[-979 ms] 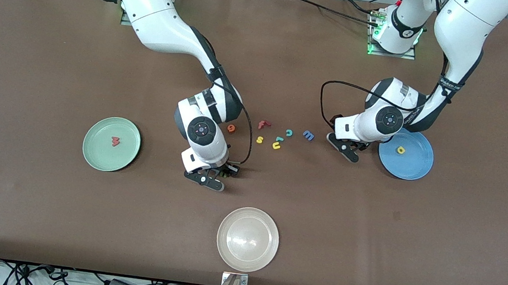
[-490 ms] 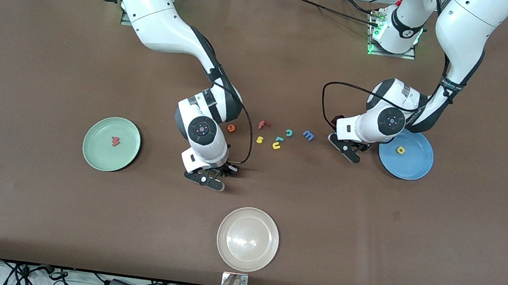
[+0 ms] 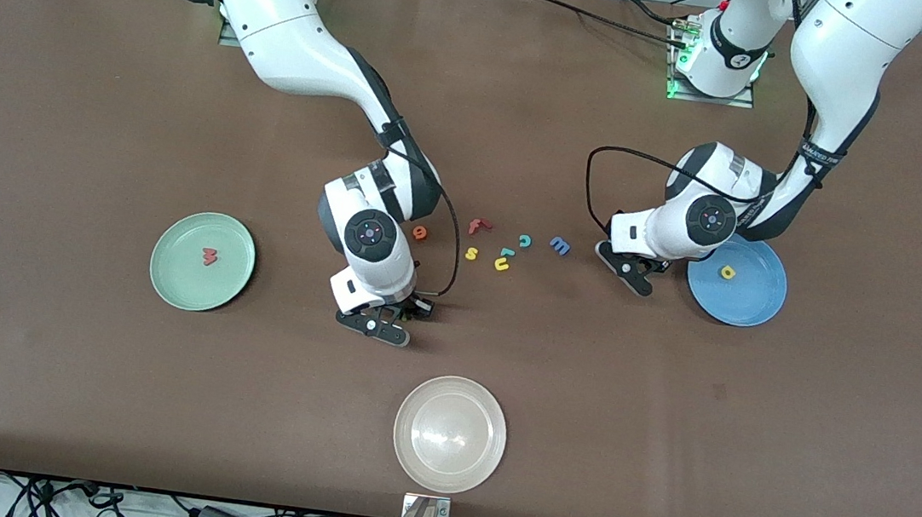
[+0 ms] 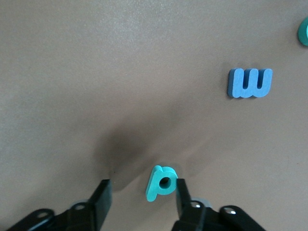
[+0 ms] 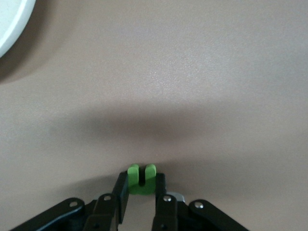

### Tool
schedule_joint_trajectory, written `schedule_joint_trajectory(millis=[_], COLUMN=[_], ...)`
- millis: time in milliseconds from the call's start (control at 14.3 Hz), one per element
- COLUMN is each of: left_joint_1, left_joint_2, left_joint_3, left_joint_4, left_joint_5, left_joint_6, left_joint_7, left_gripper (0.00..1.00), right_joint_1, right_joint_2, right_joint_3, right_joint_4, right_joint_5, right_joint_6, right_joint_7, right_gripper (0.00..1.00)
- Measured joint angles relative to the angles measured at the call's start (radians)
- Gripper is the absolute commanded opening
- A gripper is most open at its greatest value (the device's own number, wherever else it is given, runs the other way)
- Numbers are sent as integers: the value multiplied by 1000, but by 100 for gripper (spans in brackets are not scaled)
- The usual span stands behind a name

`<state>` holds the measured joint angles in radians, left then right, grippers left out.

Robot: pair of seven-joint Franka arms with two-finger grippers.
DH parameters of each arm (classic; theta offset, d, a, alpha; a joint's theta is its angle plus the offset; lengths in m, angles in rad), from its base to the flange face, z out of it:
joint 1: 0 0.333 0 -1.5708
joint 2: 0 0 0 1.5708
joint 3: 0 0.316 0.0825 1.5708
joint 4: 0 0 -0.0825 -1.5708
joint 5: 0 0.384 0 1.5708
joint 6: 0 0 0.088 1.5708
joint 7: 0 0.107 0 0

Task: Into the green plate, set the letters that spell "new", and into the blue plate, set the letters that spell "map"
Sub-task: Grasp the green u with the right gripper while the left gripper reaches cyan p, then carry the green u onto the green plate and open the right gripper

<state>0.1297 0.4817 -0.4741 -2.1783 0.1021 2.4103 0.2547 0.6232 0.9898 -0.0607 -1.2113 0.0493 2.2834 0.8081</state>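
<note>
My right gripper point(image 5: 141, 186) is shut on the green "n" point(image 5: 141, 173), low over the table between the green plate point(image 3: 169, 266) and the whitish plate. The salmon "w" point(image 3: 209, 256) lies in the green plate. The orange "e" point(image 3: 420, 234) lies on the table beside the right wrist. My left gripper point(image 4: 143, 188) is open around the upright teal stem letter point(image 4: 161, 183): one finger touches it, the other stands apart. It hovers low beside the blue plate point(image 3: 756, 307), which holds a yellow letter point(image 3: 728, 272). The blue "m" point(image 4: 250, 83) lies close by.
A red "f" point(image 3: 477, 226), yellow "s" point(image 3: 471, 253), yellow "u" point(image 3: 501, 264) and teal "c" point(image 3: 524, 240) lie scattered between the two grippers. The whitish plate point(image 3: 449, 434) stands near the table's front edge.
The right gripper's fingers have closed onto the green "n". The left gripper's fingers have narrowed around the teal letter. Both arms have hardly shifted.
</note>
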Motion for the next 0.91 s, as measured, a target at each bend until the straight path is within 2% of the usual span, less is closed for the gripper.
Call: schedule_joint_trajectory(millis=[70, 280, 559, 699, 909], left_joint_1=[1, 1, 4, 15, 28], left_joint_2=[0, 0, -7, -28, -55], left_joint_3=[0, 0, 1, 1, 2], left_joint_4=[0, 0, 13, 45, 133], left_joint_5=[0, 0, 0, 0, 1], left_joint_6=[0, 0, -36, -116, -278], left_joint_7=[3, 6, 6, 6, 6], left_gripper=[34, 34, 34, 34, 34], right_joint_1=[0, -1, -33, -90, -194], right_joint_2=[0, -1, -44, -95, -197], right_joint_3=[0, -5, -26, -33, -41], right_joint_4=[0, 11, 35, 15, -107], right_joint_5=[0, -1, -9, -13, -14], right_joint_6=[-1, -51, -261, -352, -401], right_joint_7=[0, -5, -144, -234, -412], right_gripper=[6, 5, 5, 5, 5])
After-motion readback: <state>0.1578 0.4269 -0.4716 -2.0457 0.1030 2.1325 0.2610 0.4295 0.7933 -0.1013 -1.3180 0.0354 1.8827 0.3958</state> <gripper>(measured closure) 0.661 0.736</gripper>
